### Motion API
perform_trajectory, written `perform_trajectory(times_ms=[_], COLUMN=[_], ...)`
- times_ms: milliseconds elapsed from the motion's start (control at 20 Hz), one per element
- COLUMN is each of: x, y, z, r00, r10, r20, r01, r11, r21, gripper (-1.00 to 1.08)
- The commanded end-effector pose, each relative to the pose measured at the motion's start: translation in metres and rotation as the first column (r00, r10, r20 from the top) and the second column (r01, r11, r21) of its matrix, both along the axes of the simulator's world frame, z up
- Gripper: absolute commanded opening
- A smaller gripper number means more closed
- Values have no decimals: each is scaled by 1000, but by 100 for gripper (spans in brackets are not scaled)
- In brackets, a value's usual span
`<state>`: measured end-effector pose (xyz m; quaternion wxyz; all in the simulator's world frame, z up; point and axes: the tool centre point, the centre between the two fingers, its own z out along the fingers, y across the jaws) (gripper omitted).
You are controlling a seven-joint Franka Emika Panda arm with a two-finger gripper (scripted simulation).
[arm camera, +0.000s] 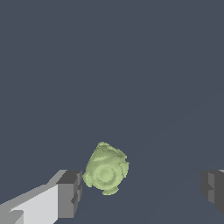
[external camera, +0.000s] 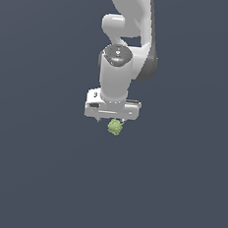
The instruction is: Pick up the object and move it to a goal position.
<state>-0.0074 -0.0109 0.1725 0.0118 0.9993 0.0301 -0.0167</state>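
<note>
One small, lumpy, light-green object with a bumpy surface sits between my two dark grey finger pads, and it is the only loose thing in sight on a flat, dark slate-blue ground. My white two-fingered pincer is spread wide, holding nothing. In the wrist view, one pad lies just beside the object at about its eight o'clock, nearly touching, while the other pad stands well apart at about its three o'clock. So the object is off-centre in my opening, close to one finger.

In the exterior view, my white arm hangs straight down, and the green object shows just under the white crossbar of my hand, at about its five o'clock. I judge I am placed this way to straddle the object before closing. Whether my fingertips reach low enough to grip it, I cannot tell. No goal marker shows in either view.
</note>
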Motion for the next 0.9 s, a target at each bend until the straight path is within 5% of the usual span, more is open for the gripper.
perform_trajectory(times_ms=[0,850], x=[0,1], y=[0,-22], z=[0,5], r00=[1000,997], r10=[0,-75], r20=[0,0], r01=[0,75], r11=[1000,997], r21=[0,-8], gripper=[100,100])
